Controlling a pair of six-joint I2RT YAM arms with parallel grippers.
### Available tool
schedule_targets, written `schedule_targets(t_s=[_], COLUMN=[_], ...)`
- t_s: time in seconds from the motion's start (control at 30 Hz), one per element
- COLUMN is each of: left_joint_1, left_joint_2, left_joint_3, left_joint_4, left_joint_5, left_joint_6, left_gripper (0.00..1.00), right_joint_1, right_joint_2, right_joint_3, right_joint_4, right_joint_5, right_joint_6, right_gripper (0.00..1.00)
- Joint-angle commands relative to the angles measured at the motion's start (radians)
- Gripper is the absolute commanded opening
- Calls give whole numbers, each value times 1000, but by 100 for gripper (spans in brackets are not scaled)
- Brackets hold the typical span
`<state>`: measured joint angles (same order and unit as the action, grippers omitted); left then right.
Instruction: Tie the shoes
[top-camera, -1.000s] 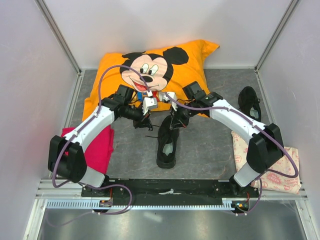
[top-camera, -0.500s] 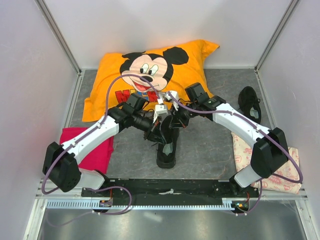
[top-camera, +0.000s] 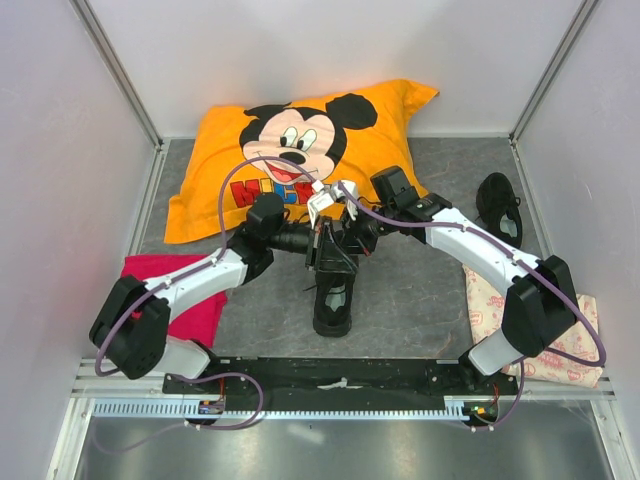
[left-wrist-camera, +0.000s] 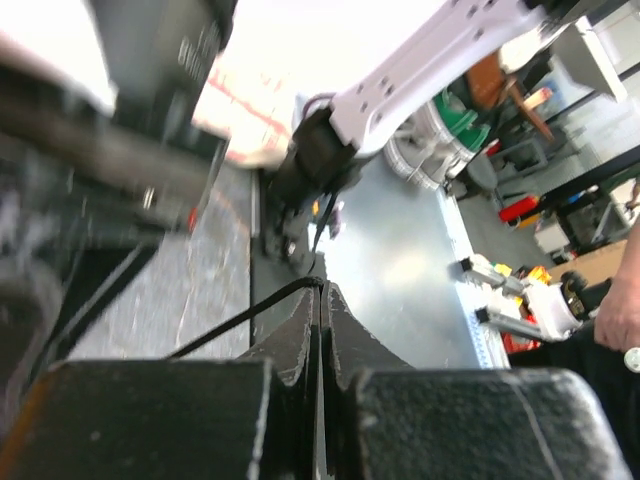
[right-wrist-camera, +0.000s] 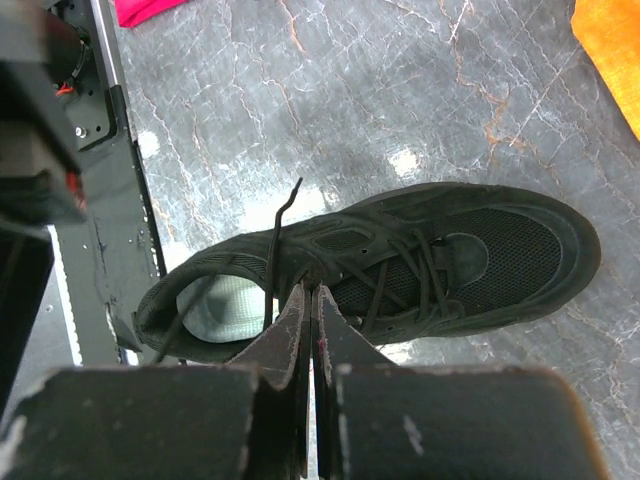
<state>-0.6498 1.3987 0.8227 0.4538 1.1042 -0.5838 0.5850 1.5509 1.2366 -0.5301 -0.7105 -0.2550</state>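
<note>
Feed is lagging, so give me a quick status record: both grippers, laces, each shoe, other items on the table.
left gripper: shut on lace
right gripper: shut over centre shoe; grip on loose lace end unclear
centre shoe: sole down, no bow visible
second shoe: far right, apart from both arms
other items: orange pillow, pink cloth, patterned cloth

Black shoe (right-wrist-camera: 450, 250) and laces (right-wrist-camera: 271, 260), orange mouse-print pillow (top-camera: 215, 135)

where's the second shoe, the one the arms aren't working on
In the top external view the second shoe lies far right, apart from both arms, just right of the orange pillow and beyond the pale patterned cloth.
</note>
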Motion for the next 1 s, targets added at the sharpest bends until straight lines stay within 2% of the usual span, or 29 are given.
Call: schedule_targets(t_s=[0.0,0.37,0.6,0.7,0.8,0.83,0.87,0.9,0.97], left_joint_1=[-17,-39,-56,-56,-36,-34,-33,-36,-36], left_joint_2=[36,75,79,80,65,28,8,-10,-55], left_joint_3=[45,32,-77,-123,-199,-217,-224,-220,-220], left_joint_4=[290,448,514,516,438,393,235,153,-25], left_joint_5=[0,-96,-127,-127,-142,-155,-182,-194,-217], left_joint_6=[-203,-341,-333,-282,-179,-136,-78,49,142], left_gripper=[1,2,1,4,16,26,32,35,39], right_joint_1=[-2,-5,-7,-10,-7,-8,-8,-7,-7], right_joint_2=[-38,-25,-20,-28,-32,-37,-38,-41,-46], right_joint_3=[3,26,26,26,26,24,23,21,15], right_joint_4=[51,51,50,50,50,50,51,51,53], right_joint_5=[-30,-27,-27,-29,-29,-30,-33,-37,-52], right_joint_6=[31,53,56,59,60,60,63,63,68], right_gripper=[0,0,0,0,0,0,0,0,0])
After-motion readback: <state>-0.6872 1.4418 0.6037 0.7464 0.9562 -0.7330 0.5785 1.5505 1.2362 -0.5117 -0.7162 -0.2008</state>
